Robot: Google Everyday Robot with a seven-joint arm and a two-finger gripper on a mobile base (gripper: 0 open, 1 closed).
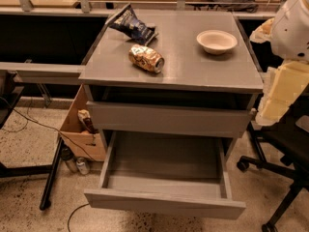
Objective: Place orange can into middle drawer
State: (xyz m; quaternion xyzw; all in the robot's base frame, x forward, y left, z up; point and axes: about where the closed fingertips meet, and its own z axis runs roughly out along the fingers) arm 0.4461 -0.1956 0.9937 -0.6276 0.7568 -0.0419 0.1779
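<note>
The orange can (146, 58) lies on its side on the grey cabinet top (193, 71), left of centre, its silvery end facing front right. Below, the middle drawer (164, 204) is pulled out wide, and its bare floor and side walls show. A flat grey drawer front (169, 120) above it is shut. My gripper (281, 96) hangs at the right edge beside the cabinet, higher than the cabinet top. It is well to the right of the can and holds nothing that I can see.
A dark blue snack bag (131, 24) lies at the back left of the top, and a white bowl (217, 41) at the back right. A cardboard box (82, 129) and silver cans (77, 163) stand on the floor at the left. An office chair base (275, 178) is at the right.
</note>
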